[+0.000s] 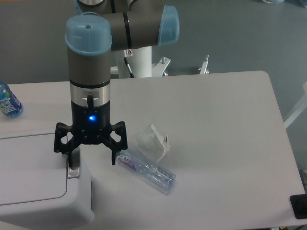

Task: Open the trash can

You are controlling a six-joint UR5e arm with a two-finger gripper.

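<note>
- Trash can (33, 191), a large light grey plastic bin with rounded corners and a flat rectangular lid, fills the lower left corner of the view, standing at the left end of the white tabletop (216, 124).
- Its lid lies flat and closed; a small silver push latch (73, 170) sits at the lid's right edge.
- The black two-finger hand (92, 158) points down at a slant from the grey arm with light blue joint caps (88, 57), a blue light glowing on its wrist.
- Its fingers are spread wide and hold nothing: the left finger (72, 155) stands right over the latch, seemingly touching it, and the right finger (113, 155) hangs past the bin's right side above the tabletop.
- A clear plastic bottle with a pink and blue label (146, 170) lies on its side just right of the bin, its near end close beside the right finger.
- A crumpled clear plastic wrapper (152, 141) rests against the far side of that bottle.
- A blue-labelled bottle (7, 100) lies at the left edge, behind the bin, partly cut off.
</note>
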